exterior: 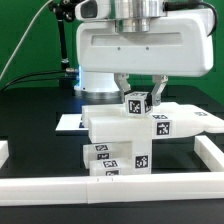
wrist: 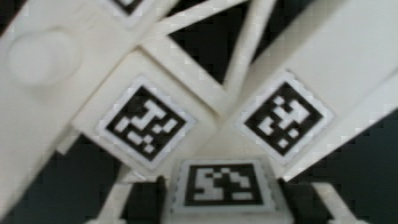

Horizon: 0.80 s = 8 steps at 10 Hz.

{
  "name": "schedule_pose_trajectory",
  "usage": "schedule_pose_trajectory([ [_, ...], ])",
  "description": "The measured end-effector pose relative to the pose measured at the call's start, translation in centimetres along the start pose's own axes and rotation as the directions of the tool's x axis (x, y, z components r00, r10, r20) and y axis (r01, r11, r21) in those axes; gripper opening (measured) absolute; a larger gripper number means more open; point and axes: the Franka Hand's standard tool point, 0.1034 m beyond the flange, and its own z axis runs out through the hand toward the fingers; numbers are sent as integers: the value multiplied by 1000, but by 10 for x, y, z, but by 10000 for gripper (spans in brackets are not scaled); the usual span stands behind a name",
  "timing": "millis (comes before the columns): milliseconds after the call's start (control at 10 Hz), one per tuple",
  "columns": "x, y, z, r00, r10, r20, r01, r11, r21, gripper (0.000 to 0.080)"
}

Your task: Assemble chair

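Fingers (exterior: 123, 88) clamp small tagged white block at frame ctr; stacked chair parts (exterior: 112, 128) just below, on desk (exterior: 30, 118).

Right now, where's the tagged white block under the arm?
The tagged white block sits centre in the exterior view, between the jaws, above the white chair parts behind the rim wall.
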Motion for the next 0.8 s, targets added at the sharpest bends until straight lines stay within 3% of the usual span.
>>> schedule_pose_trajectory([
  [100,0,-1,0,986,167,10,-167,986,15,287],
  [300,0,-2,0,972,235,18,-236,972,23,287],
  [500,0,-2,0,982,189,16,-189,982,24,521],
  [600,-2,-4,0,994,107,15,-107,994,25,613],
  [800,-5,-4,2,965,-263,12,262,965,19,642],
])
